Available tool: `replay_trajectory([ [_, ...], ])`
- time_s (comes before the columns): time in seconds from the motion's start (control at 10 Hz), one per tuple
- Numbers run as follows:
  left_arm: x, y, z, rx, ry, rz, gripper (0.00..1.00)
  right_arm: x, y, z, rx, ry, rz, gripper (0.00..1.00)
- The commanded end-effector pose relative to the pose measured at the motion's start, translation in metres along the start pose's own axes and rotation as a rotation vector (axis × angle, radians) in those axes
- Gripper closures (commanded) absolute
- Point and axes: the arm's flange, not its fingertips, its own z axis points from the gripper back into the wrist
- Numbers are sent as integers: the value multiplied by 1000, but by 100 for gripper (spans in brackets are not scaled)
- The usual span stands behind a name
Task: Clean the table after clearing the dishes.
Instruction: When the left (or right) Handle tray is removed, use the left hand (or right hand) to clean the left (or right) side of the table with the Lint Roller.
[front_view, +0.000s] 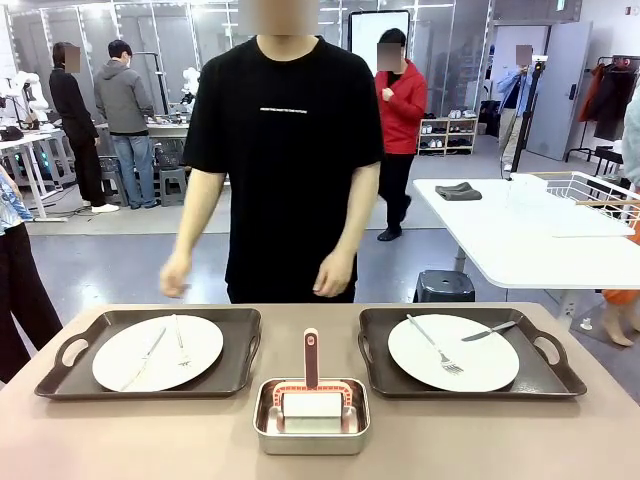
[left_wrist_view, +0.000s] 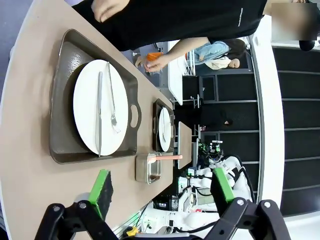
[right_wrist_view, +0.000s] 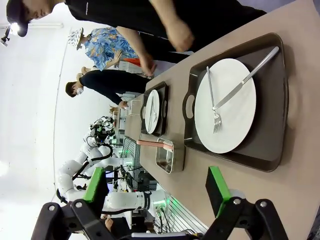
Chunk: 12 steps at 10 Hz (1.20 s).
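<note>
While the left gripper (left_wrist_view: 161, 186) and right gripper (right_wrist_view: 156, 184) gape empty, one round white plate (front_view: 165, 368) lies left of the square steel pan (front_view: 311, 432), another plate (front_view: 485, 358) right of it.

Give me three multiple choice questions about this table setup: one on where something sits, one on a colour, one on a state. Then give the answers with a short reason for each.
1. Where on the table does the steel pan sit?
A. On a plate
B. Between the left tray and the right tray, on the robot's side
C. On the white side table

2. What colour is the left tray?
A. Dark brown
B. White
C. Red

3. How do the left gripper and the right gripper stand?
A. Left shut on a fork
B. Right shut on a tray handle
C. Both open, holding nothing

Answers:
1 B: the pan stands in the gap between the trays, nearer the robot's edge.
2 A: its rim and floor are dark brown around the plate.
3 C: each wrist view shows the jaws wide apart with nothing between them.
</note>
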Motion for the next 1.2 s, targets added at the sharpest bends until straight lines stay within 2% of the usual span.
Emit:
replay_trajectory([
  [0.0,-2,0,4,-15,3,-2,0,-1,2,1,4,-3,2,0],
  [1.1,-2,0,4,-15,3,-2,0,-1,2,1,4,-3,2,0],
])
